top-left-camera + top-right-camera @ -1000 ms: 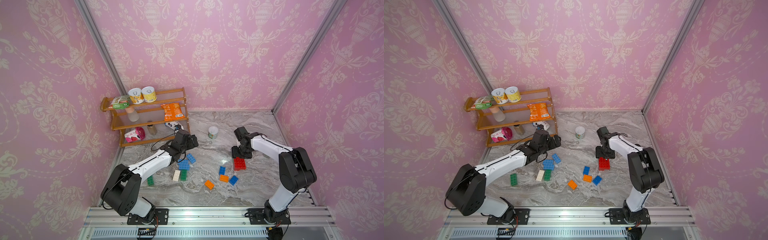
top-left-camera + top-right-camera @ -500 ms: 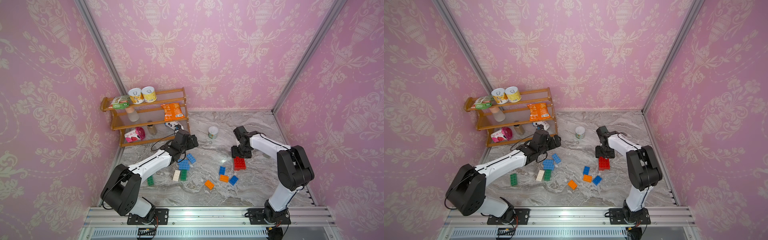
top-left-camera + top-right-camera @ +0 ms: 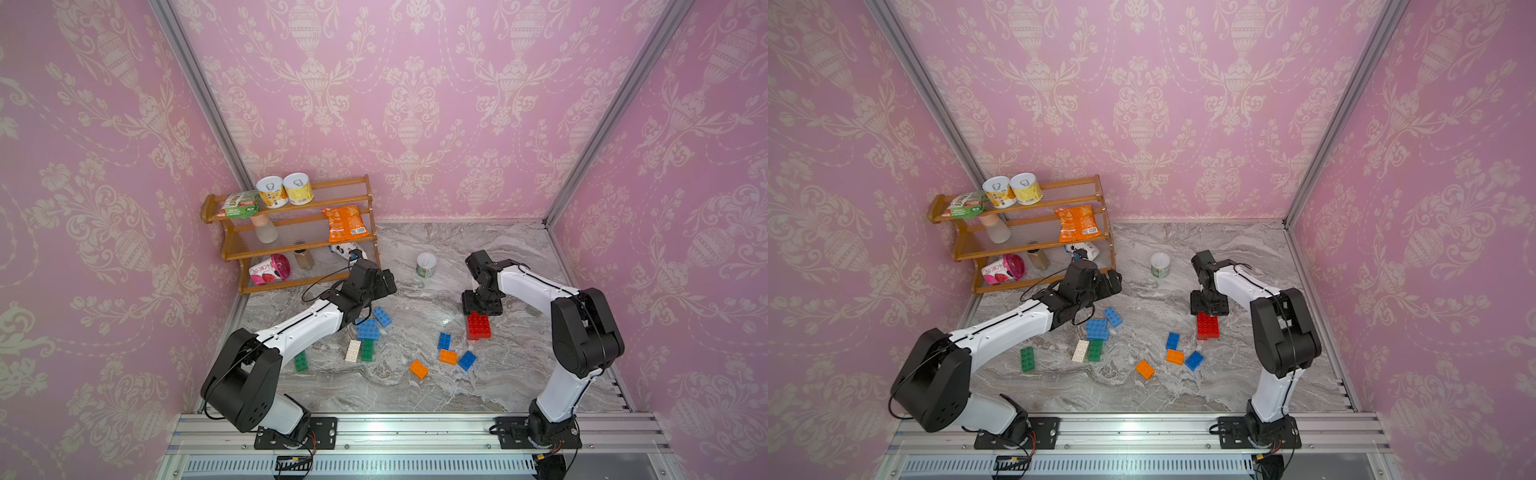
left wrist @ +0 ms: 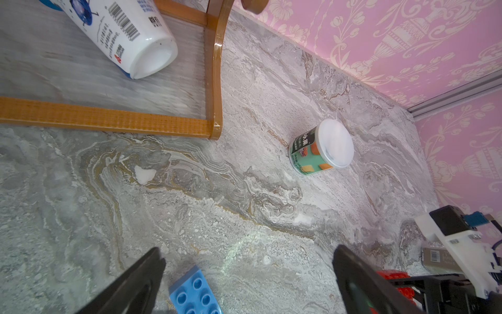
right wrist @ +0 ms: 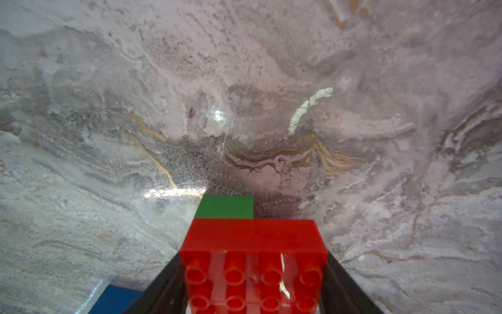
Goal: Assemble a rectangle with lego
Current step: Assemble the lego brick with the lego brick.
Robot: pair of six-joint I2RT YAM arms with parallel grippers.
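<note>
Since the earlier frames, the red brick (image 3: 478, 326) has kept its place on the marble tabletop (image 3: 415, 395). Only the right arm's elbow has shifted slightly toward the back wall. The left arm has not moved.

Locate the right gripper (image 3: 481, 311) at the far end of the red brick, tilted down over it. In the right wrist view, confirm that its black fingers (image 5: 168, 274) lie against both short ends of the brick, with the studs facing the camera. The jaws are set to the brick's length and closed on it. You cannot tell whether the brick is lifted clear of the marble.

A green brick (image 5: 225, 207) shows just beyond the red one in that view. A small blue brick (image 3: 444, 340) and an orange brick (image 3: 448, 356) lie near it, toward the left arm.

Note that the left gripper (image 4: 248, 258) is spread fully wide and holds nothing. It hovers beside the wooden rack (image 3: 299, 245). A light blue brick (image 4: 194, 293) lies close under it, untouched. A green-labelled tub (image 3: 427, 264) stands between the two grippers, apart from both.
</note>
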